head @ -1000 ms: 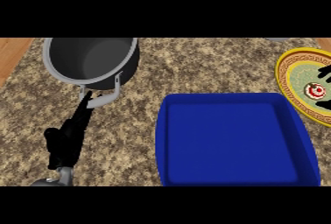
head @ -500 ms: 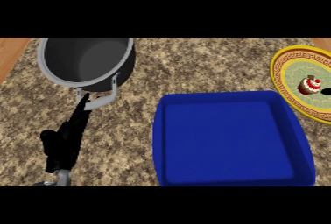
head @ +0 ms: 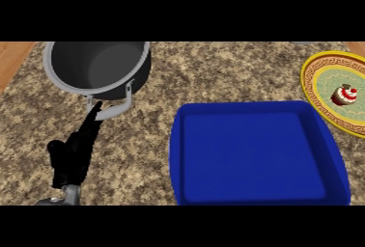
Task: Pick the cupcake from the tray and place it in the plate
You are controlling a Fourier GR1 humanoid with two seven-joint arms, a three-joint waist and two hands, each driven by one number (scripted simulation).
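The cupcake (head: 345, 94) sat upright on the plate (head: 318, 77), clear of the blue tray (head: 178, 144); the left hand (head: 73, 154) rested open, holding nothing, and the right was unseen, so any retreat should avoid that plate.

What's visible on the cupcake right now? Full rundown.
The cupcake is small, with a dark brown base, white frosting and a red bit on top. It stands upright on the green centre of the round plate, which has a yellow rim with a dark patterned band, at the counter's right edge. Only the plate touches it; no hand is on it. It is outside the blue tray, up and to the right of it.
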